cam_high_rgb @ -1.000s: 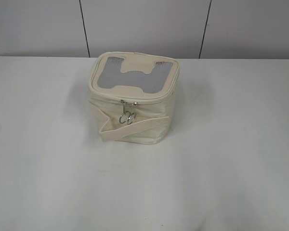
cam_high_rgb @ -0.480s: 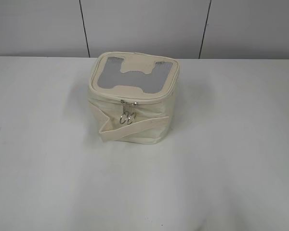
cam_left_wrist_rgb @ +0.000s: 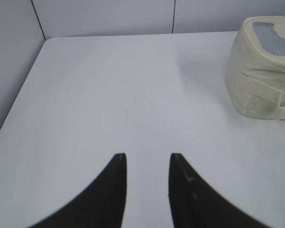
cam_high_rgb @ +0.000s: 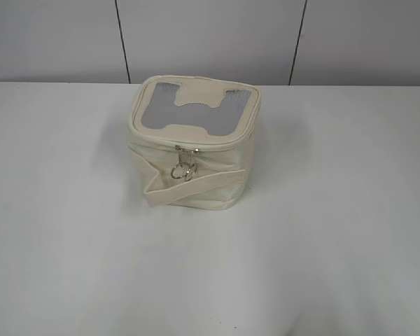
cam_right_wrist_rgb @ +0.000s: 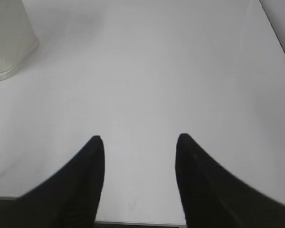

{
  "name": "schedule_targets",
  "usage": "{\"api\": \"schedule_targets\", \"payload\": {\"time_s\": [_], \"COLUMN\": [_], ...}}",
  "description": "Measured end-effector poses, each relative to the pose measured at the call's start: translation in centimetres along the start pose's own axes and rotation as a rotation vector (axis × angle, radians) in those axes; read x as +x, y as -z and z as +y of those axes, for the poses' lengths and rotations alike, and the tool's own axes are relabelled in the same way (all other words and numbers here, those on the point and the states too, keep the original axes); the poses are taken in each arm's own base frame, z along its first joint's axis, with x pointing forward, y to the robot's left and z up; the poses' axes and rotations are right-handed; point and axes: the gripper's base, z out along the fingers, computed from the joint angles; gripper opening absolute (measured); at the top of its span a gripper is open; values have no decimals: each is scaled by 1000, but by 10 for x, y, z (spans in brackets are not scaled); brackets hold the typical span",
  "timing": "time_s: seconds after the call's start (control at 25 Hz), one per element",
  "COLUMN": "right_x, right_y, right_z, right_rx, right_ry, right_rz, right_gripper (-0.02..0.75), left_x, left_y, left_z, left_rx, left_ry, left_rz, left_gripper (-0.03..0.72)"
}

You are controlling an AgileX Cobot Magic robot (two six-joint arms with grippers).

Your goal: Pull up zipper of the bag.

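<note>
The cream-white bag (cam_high_rgb: 196, 171) stands on the white table, its lid with grey window panels on top. The zipper (cam_high_rgb: 217, 145) runs round the lid edge. Its two silver ring pulls (cam_high_rgb: 184, 170) hang together at the front, over the wide strap (cam_high_rgb: 196, 183). The bag also shows at the right edge of the left wrist view (cam_left_wrist_rgb: 263, 71) and at the top left of the right wrist view (cam_right_wrist_rgb: 7, 40). My left gripper (cam_left_wrist_rgb: 147, 156) is open and empty above bare table, well left of the bag. My right gripper (cam_right_wrist_rgb: 140, 137) is open and empty, well right of the bag. Neither gripper shows in the exterior view.
The white table (cam_high_rgb: 336, 231) stretches round the bag. A grey panelled wall (cam_high_rgb: 210, 38) stands behind it. The table's left edge meets a wall in the left wrist view (cam_left_wrist_rgb: 19, 95). Its right edge shows in the right wrist view (cam_right_wrist_rgb: 275, 33).
The ring pulls have swung slightly on the bag's front. My grippers have shifted and turned a little; nothing else has moved.
</note>
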Motion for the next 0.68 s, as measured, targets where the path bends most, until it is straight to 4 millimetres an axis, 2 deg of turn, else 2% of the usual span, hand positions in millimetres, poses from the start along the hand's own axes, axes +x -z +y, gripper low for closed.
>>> {"api": "schedule_targets", "payload": {"time_s": [0.68], "right_x": [0], "right_y": [0], "right_z": [0], "right_rx": [0], "right_ry": [-1], "right_rz": [-1], "right_gripper": [391], "left_x": [0], "left_y": [0], "left_z": [0], "left_rx": [-2], "left_ry": [0], "left_rz": [0], "left_gripper": [237]}}
